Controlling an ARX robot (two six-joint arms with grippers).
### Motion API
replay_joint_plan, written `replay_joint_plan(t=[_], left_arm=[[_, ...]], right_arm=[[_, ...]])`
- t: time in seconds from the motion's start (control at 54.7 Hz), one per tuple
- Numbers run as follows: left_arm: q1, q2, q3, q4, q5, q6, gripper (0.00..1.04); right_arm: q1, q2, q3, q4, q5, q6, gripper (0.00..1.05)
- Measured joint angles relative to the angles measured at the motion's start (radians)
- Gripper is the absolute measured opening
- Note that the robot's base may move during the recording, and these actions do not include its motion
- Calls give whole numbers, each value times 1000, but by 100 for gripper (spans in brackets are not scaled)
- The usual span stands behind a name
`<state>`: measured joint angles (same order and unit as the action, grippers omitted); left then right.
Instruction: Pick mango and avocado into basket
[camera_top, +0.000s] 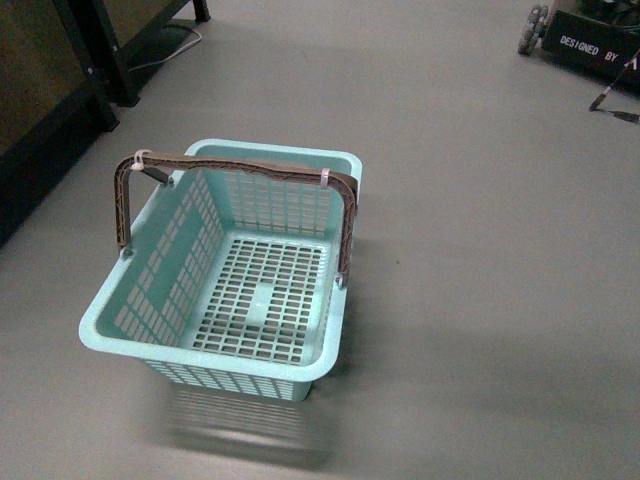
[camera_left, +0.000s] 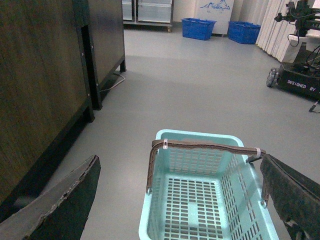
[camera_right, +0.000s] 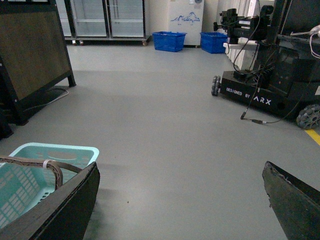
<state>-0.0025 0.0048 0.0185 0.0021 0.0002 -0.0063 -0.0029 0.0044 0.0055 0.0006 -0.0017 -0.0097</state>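
The light teal basket stands on the grey floor with its brown handles raised and nothing inside it. My left gripper hangs open above it, and the basket shows between its dark fingers. My right gripper is open over bare floor, with the basket beside one finger. The mango and the avocado are out of view. Neither arm shows in the front view.
A dark wooden cabinet stands at the left with a cable by its foot. A black wheeled robot base sits at the right. Blue crates and glass-door fridges stand far back.
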Motion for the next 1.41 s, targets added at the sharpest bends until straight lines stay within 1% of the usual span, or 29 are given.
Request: replay_joint_plan(t=[0.274, 0.292, 0.311, 0.347, 0.366, 0.384, 0.402, 0.439, 0.475, 0.548, 0.658, 0.749, 0.914, 1.133, 1.28, 1.408], left_arm=[[0, 0, 0, 0, -1, -1, 97], [-7, 10, 5, -19, -24, -23, 97], [-26, 44, 32, -97, -89, -71, 97], [-47, 107, 61, -167, -143, -145, 97], [-61, 159, 73, -188, -174, -200, 97], [-68, 184, 76, -190, -180, -227, 97], [-79, 236, 79, -182, -202, -296, 97], [-89, 317, 84, -151, -198, -378, 97], [-99, 436, 93, -85, -180, -478, 97], [-112, 618, 129, 21, -185, -647, 97], [-138, 1069, 275, 296, -138, -943, 97], [-146, 1427, 404, 455, -86, -1080, 97], [-160, 1751, 547, 570, -68, -1144, 97], [-188, 2051, 735, 723, -50, -1219, 97], [-204, 2182, 859, 775, -41, -1269, 97], [-214, 2271, 969, 773, -27, -1296, 97]], right_arm=[[0, 0, 0, 0, 0, 0, 97], [0, 0, 0, 0, 0, 0, 97], [0, 0, 0, 0, 0, 0, 97], [0, 0, 0, 0, 0, 0, 97], [0, 0, 0, 0, 0, 0, 97], [0, 0, 0, 0, 0, 0, 97], [0, 0, 0, 0, 0, 0, 97], [0, 0, 0, 0, 0, 0, 97], [0, 0, 0, 0, 0, 0, 97], [0, 0, 0, 0, 0, 0, 97], [0, 0, 0, 0, 0, 0, 97], [0, 0, 0, 0, 0, 0, 97], [0, 0, 0, 0, 0, 0, 97], [0, 0, 0, 0, 0, 0, 97], [0, 0, 0, 0, 0, 0, 97], [0, 0, 0, 0, 0, 0, 97]])
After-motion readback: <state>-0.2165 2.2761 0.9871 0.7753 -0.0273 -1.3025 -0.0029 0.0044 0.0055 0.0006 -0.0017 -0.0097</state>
